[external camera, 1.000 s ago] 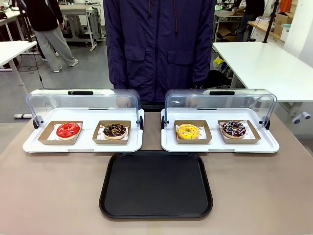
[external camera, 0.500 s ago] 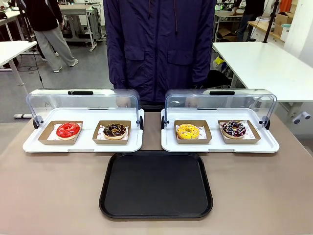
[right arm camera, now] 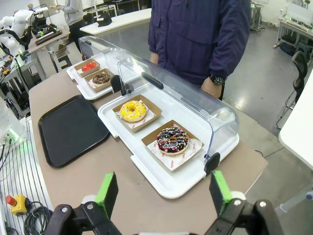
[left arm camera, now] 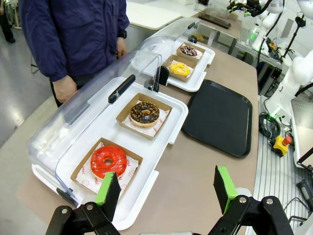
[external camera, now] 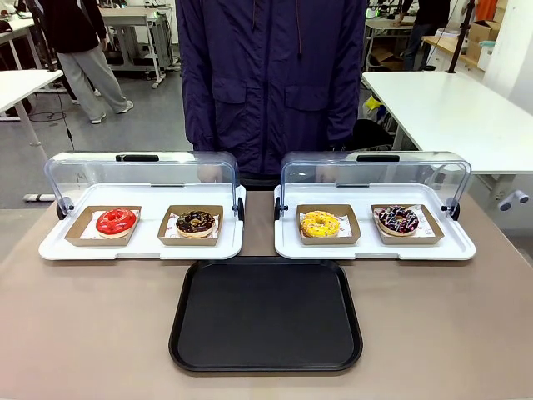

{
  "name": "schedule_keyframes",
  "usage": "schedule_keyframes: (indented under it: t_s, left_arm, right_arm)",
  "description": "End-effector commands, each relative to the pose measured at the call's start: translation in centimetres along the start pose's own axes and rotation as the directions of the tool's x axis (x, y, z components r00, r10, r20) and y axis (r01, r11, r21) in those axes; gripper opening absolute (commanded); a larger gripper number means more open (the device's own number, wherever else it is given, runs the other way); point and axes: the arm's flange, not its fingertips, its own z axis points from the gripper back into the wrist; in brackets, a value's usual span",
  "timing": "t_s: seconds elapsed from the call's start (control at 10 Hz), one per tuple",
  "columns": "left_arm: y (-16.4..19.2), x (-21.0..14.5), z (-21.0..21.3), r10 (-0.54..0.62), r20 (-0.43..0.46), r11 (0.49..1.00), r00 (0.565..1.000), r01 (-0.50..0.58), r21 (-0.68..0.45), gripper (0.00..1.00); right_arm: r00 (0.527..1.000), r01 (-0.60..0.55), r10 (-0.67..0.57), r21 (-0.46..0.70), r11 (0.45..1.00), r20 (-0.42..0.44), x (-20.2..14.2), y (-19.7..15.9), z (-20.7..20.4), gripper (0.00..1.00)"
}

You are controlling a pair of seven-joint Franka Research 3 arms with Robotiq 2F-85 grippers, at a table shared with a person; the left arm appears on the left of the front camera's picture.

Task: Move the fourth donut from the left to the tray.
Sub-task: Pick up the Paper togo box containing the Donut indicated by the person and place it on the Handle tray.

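- left gripper (left arm camera: 166,191): fingers w/ green pads stand wide apart, nothing between them; it hangs above the table (external camera: 83,333) at the near corner of the left display tray (external camera: 141,248)
- left display tray: white, its clear domed lid (external camera: 141,177) is tipped open toward the person (external camera: 271,75); it holds 2 donuts, each in a brown cardboard holder
- red donut (external camera: 116,221): 1st from left, on the left half of that tray
- crumb donut (external camera: 196,222): chocolate w/ tan crumbs, 2nd from left, just beside the red one
- black tray (external camera: 266,315): flat on the table, centre, on the robot's side of both display trays and nothing lies on it
- right display tray (external camera: 375,250): white, lid also tipped open, 2 donuts inside
- yellow donut (external camera: 321,223): 3rd from left, on the left half of the right display tray
- fourth donut (external camera: 397,219): dark glaze w/ white drizzle and coloured sprinkles, sits in its holder (external camera: 431,235) on the right half of the right display tray, well apart from the black tray; no gripper touches it
- right gripper (right arm camera: 164,192): fingers spread wide, empty; it hangs above the table, near the corner of the right display tray closest to the fourth donut
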Motion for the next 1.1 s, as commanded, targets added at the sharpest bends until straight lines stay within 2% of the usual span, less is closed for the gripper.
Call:
schedule_keyframes:
  t_s: [0.0,1.0]
  left_arm:
    - [-0.07,0.2,0.17,-0.002,0.001,1.0,1.0,0.002,-0.006,1.0]
    - [-0.07,0.2,0.17,-0.002,0.001,1.0,1.0,0.002,-0.006,1.0]
  right_arm:
    - [0.999,-0.026,0.026,-0.003,1.0,0.031,0.12,-0.37,-0.06,1.0]
    - [0.999,-0.026,0.026,-0.003,1.0,0.031,0.12,-0.37,-0.06,1.0]
